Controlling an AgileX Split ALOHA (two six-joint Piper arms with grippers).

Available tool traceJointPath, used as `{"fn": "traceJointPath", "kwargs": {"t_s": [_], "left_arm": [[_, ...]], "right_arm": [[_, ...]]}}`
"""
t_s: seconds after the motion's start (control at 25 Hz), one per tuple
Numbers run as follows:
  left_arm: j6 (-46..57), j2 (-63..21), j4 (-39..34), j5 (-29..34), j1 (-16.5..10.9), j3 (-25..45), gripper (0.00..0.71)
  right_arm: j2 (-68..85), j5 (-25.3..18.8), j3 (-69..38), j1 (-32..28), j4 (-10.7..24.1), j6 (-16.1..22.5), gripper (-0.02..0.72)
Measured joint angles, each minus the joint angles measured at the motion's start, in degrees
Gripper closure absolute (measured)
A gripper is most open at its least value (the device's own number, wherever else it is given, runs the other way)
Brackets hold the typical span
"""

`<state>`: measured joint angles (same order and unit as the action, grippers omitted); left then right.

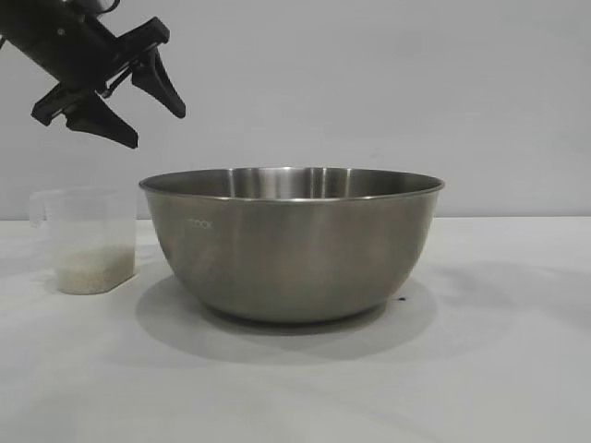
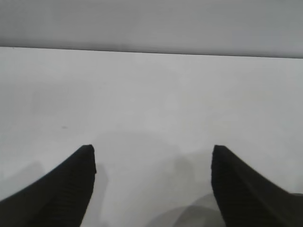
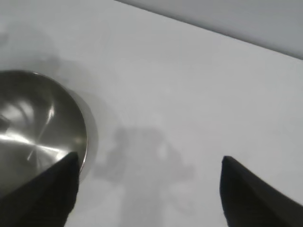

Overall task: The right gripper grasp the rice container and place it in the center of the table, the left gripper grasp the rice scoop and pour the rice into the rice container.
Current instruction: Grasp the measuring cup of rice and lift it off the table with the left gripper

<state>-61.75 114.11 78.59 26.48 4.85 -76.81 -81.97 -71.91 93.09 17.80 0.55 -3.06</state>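
**Operator:** In the exterior view I have the rice container point(image 1: 292, 245) sitting upright at the middle of the frame, resting on the table point(image 1: 480, 369). It is the big steel bowl, and its rim runs level across the centre.

**Observer:** And the scoop?

**Operator:** The rice scoop point(image 1: 86, 240) stands upright at the left edge of the frame, just beside the bowl but not touching it. The rice point(image 1: 93, 270) lies as a pale layer in its bottom part; the upper part of the cup is clear.

**Observer:** Where is your left gripper?

**Operator:** The left gripper point(image 1: 157, 125) hangs in the upper left of the frame, above the scoop and well clear of it, tilted with its tips pointing down and toward the bowl. Its jaws are spread and hold nothing. My left wrist view agrees: two dark fingers point(image 2: 61, 189) stand wide apart at the bottom of the frame with bare table between them.

**Observer:** The right one?

**Operator:** I cannot find it in the exterior view. In the right wrist view the right gripper point(image 3: 147, 177) is above the table, jaws spread wide, empty, with the bowl's rim at the left side of that frame, next to one finger.
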Motion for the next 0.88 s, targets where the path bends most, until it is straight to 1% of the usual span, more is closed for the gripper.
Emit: {"fn": "traceJointPath", "kwargs": {"t_s": [0.28, 0.4, 0.56, 0.64, 0.8, 0.88], "left_arm": [[0.00, 0.00, 0.00, 0.00, 0.00, 0.00, 0.205], [0.00, 0.00, 0.00, 0.00, 0.00, 0.00, 0.205], [0.00, 0.00, 0.00, 0.00, 0.00, 0.00, 0.205], [0.00, 0.00, -0.12, 0.00, 0.00, 0.00, 0.205], [0.00, 0.00, -0.12, 0.00, 0.00, 0.00, 0.205], [0.00, 0.00, -0.12, 0.00, 0.00, 0.00, 0.205]], "right_arm": [[18.03, -0.26, -18.34, 0.00, 0.00, 0.80, 0.149], [26.25, -0.39, -25.81, 0.00, -0.86, 0.82, 0.149], [37.94, -0.39, -36.01, -0.11, -2.84, 0.92, 0.149], [43.96, 0.74, -41.43, -0.11, -3.45, 0.92, 0.149], [56.47, 5.22, -51.83, -0.11, -3.81, 0.92, 0.149], [62.08, 7.19, -56.45, -0.11, -4.52, 0.92, 0.149]]}}
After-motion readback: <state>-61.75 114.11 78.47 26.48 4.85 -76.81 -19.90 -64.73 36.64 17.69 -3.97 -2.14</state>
